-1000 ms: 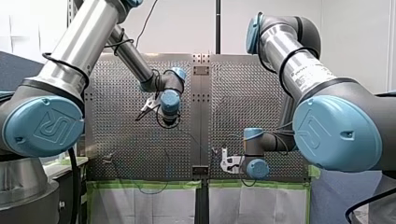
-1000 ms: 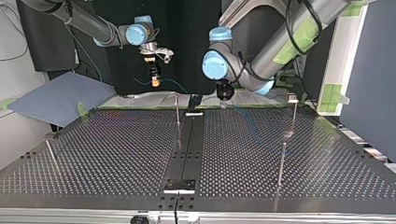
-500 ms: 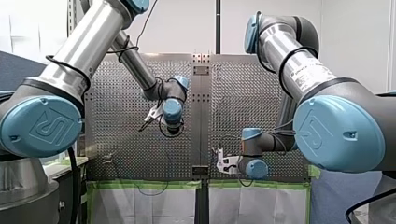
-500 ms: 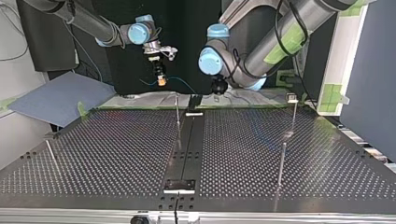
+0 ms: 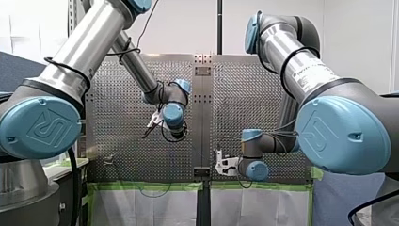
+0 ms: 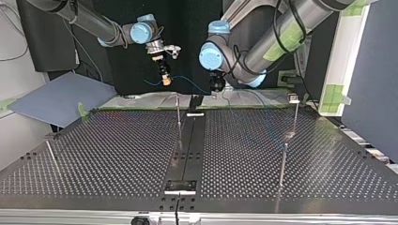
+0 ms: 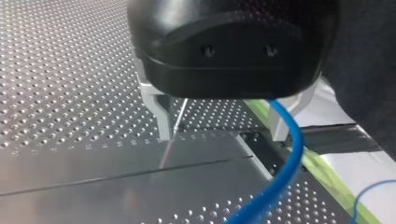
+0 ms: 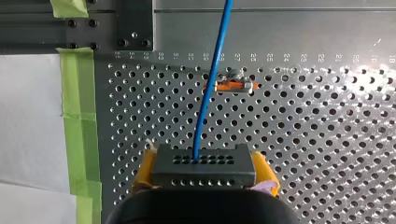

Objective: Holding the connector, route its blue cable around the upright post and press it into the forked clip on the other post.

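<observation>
Right end effector (image 8: 204, 176) clenches the dark perforated block connector (image 8: 203, 161), the rigid part best held, above the perforated metal worktop (image 8: 327, 140); its thin blue cable (image 8: 212, 79), likely light and limp, runs by the released left end effector (image 7: 221, 135).

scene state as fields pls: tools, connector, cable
right tool: shut on connector, yellow pads
connector: black, held clear of the table
blue cable: leaves connector, runs ahead over perforated table
left tool: open, cable passing beside one finger
</observation>
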